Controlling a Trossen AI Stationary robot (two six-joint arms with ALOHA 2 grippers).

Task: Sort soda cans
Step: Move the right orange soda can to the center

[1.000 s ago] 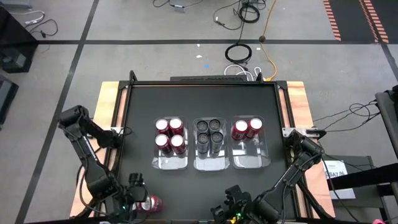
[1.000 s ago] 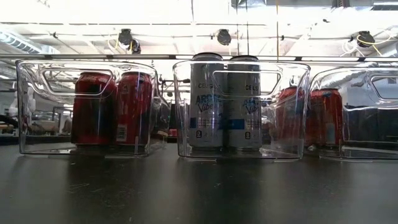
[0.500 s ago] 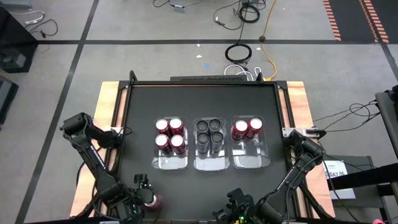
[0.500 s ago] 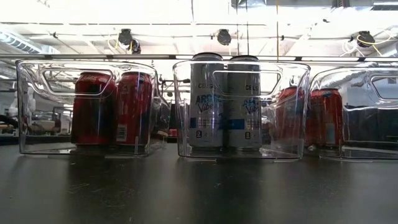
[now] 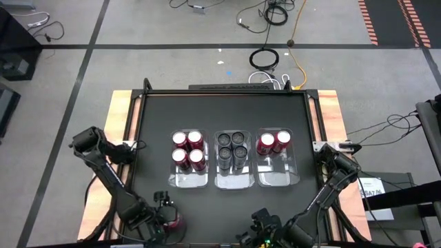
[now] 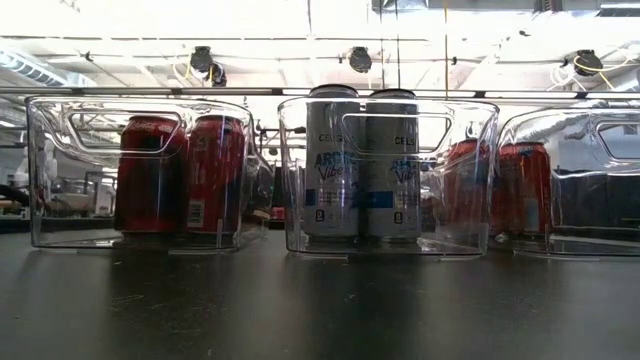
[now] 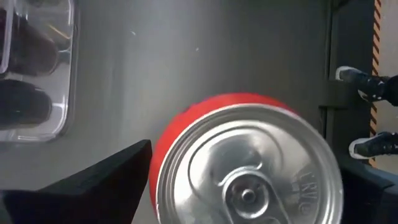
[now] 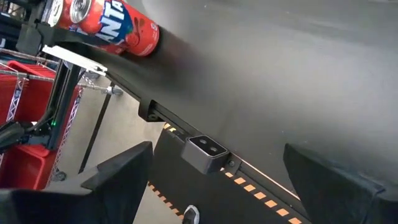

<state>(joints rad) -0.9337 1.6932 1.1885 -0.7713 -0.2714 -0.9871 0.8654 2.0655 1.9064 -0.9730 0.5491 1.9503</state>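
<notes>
A red soda can with a shiny silver top point(image 7: 245, 165) stands upright between the spread fingers of the left gripper point(image 5: 165, 217), near the left clear plastic bin point(image 5: 189, 180), top facing the wrist; the right gripper, also spread, waits farther off.

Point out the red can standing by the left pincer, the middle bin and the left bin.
red can point(image 7: 249, 168): left wrist view, on its silver top.
middle bin point(image 6: 388, 108): low view, on its front wall.
left bin point(image 5: 189, 180): high view, on its bare floor.
</notes>
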